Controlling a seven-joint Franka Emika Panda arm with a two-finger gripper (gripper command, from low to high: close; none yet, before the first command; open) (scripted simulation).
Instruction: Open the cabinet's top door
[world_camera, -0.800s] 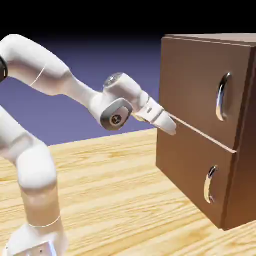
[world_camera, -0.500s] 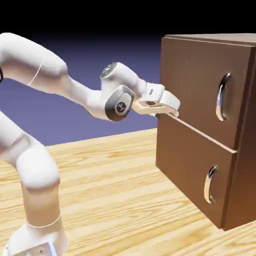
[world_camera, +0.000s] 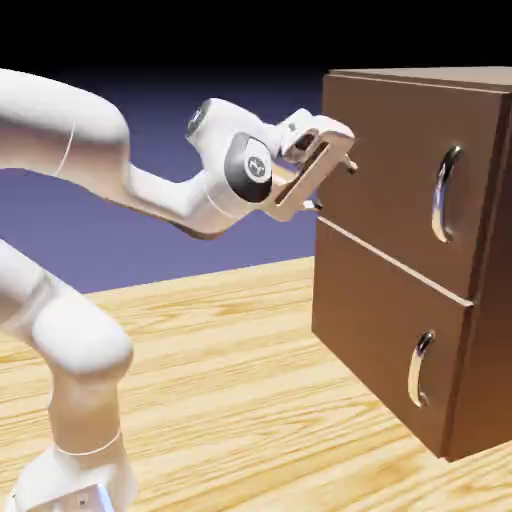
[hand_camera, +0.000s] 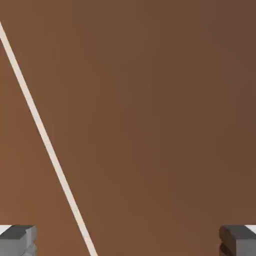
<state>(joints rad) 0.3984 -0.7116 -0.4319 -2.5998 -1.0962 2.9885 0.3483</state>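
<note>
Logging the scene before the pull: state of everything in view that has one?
Gripper: open, nothing between the fingertips.
Arm: reaching to the cabinet front, hand well away from the upper handle.
Top door: closed.
Upper handle: on the top door, not gripped.
Lower door: closed.
Lower handle: not gripped.
Cabinet: upright on the table.
</note>
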